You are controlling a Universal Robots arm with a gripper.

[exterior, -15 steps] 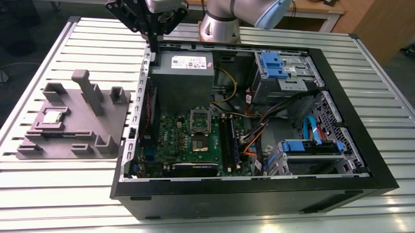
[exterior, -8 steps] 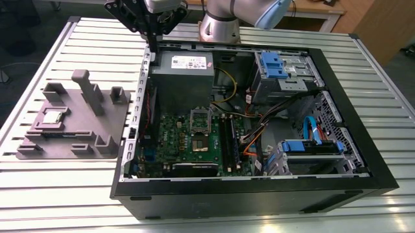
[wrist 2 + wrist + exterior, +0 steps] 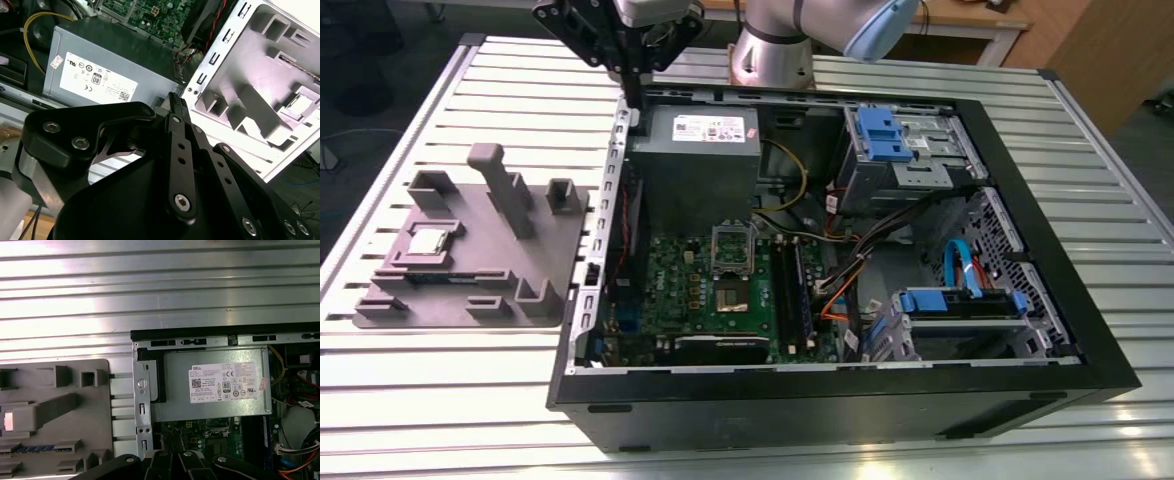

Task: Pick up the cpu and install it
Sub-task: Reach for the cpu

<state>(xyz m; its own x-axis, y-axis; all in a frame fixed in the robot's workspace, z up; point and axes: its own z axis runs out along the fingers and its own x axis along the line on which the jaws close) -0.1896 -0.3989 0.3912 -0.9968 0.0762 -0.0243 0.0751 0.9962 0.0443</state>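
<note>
Silvery square cpu [image 3: 427, 243] flat on grey fixture [image 3: 475, 257]

A robot lab or workshop is shown.
A robot arm [image 3: 771, 55] is fixed to a ribbed metal surface [image 3: 454, 400], where an open computer case [image 3: 854, 410] and a grey parts holder [image 3: 480, 262] are laid out.

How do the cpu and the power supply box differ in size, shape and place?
Size: the cpu is much smaller than the power supply box. Shape: the cpu is a flat square; the power supply box is a block with a white label. Place: the cpu lies on the grey fixture tray outside the computer case; the box sits inside it. Both look grey.
</note>
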